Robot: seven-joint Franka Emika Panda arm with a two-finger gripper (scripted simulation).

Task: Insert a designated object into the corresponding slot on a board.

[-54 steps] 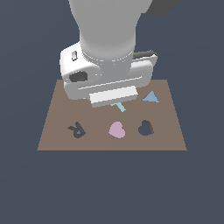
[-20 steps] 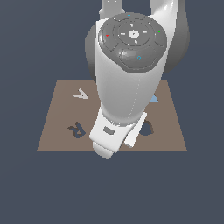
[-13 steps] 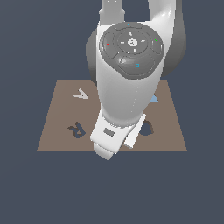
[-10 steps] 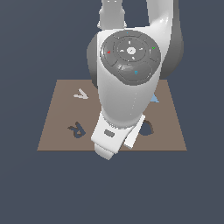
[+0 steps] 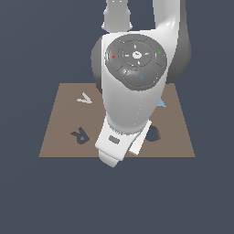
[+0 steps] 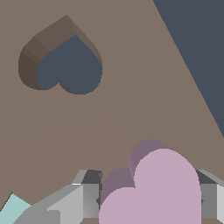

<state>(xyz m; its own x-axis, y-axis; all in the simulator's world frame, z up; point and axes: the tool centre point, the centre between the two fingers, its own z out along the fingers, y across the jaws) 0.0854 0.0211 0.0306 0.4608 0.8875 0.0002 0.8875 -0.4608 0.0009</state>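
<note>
In the wrist view the pale-pink heart (image 6: pixel 154 186) sits between my gripper's (image 6: pixel 151 201) two grey fingers (image 6: pixel 87 199), which press on its two sides. The gripper is shut on it. The dark navy heart-shaped slot (image 6: pixel 65 65) lies in the brown board (image 6: pixel 131 100), apart from the heart. In the exterior view my arm covers the gripper and the pink heart. Most of the slot (image 5: pixel 155 134) shows beside the wrist, on the board (image 5: pixel 55 137).
A dark R-shaped cutout (image 5: pixel 80 135) and a pale V-shaped mark (image 5: pixel 84 97) lie on the board toward the exterior view's left. A blue triangle (image 5: pixel 161 103) peeks out on the right. A teal piece's corner (image 6: pixel 12 209) shows in the wrist view.
The arm came down over the pink heart and now hides it in the exterior view. In the last second its upper joint barely moved while the wrist stayed low over the board's front.
</note>
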